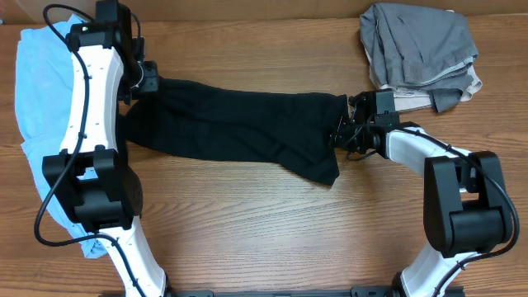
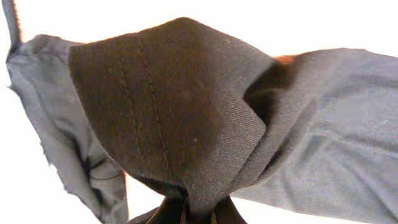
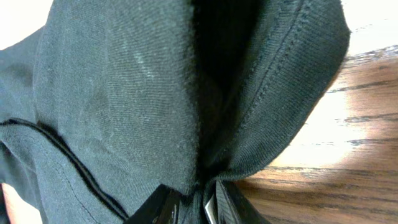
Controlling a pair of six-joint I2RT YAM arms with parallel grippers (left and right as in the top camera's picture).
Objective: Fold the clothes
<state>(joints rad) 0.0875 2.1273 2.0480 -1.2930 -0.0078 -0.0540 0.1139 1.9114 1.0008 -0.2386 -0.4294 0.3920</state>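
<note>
A black garment [image 1: 239,124] lies stretched across the wooden table [image 1: 264,223] between my two grippers. My left gripper [image 1: 147,78] is shut on its left end; the left wrist view shows the dark hemmed cloth [image 2: 180,112] bunched into the jaws [image 2: 198,214]. My right gripper [image 1: 345,130] is part open around its right end; the right wrist view shows the stitched cloth [image 3: 155,93] between the fingers [image 3: 202,199] just above the wood. A light blue garment [image 1: 45,74] lies at the far left under the left arm. A grey garment [image 1: 417,45] lies crumpled at the back right.
The left arm's base [image 1: 91,194] stands at the front left. The right arm's base [image 1: 466,206] stands at the front right. Bare wood shows in front of the black garment.
</note>
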